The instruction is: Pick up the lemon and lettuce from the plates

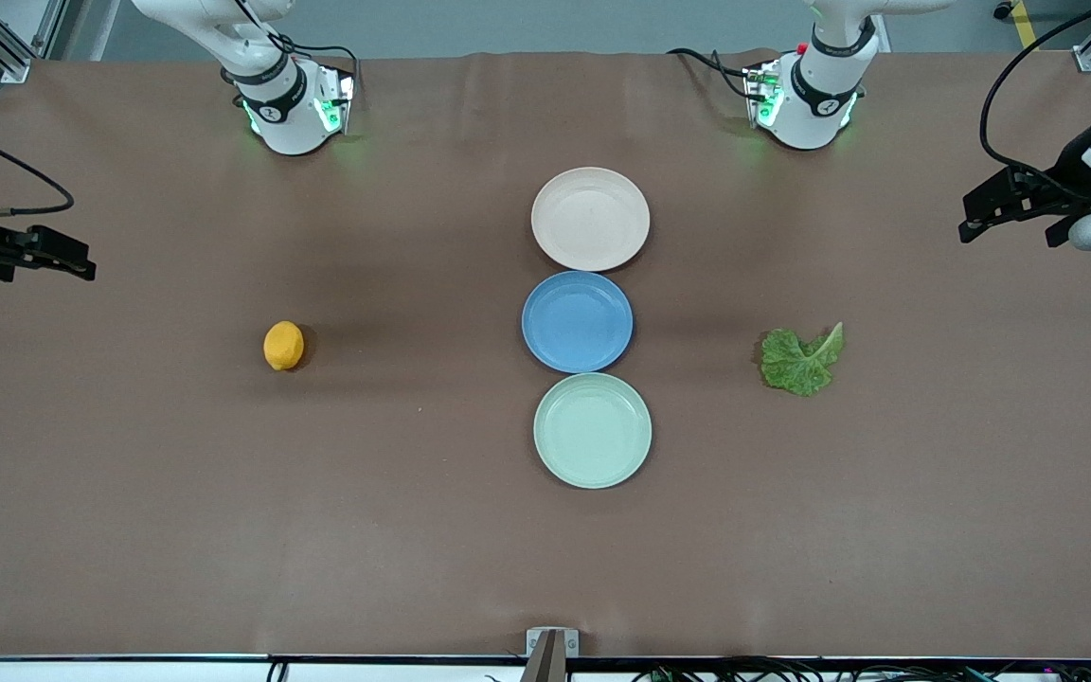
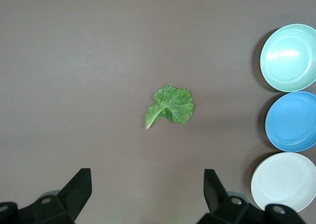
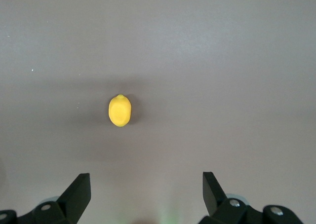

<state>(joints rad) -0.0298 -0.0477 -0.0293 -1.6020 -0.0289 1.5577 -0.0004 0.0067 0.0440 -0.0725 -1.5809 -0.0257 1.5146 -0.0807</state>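
Front view: lemon [image 1: 283, 345] and lettuce [image 1: 800, 361] lie on the table [image 1: 223, 493], off the bare plates [image 1: 591, 218]; left claw [image 2: 148, 197] and right claw [image 3: 147, 197] hover wide open, empty

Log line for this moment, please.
lemon, lettuce: on table, off plates | plates bare | left gripper, right gripper: open, waiting

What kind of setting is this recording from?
Most likely a robotics lab bench: a table under brown covering, aluminium framing and loose cables at its edges, and staged props, the lemon, the lettuce and three empty plates.
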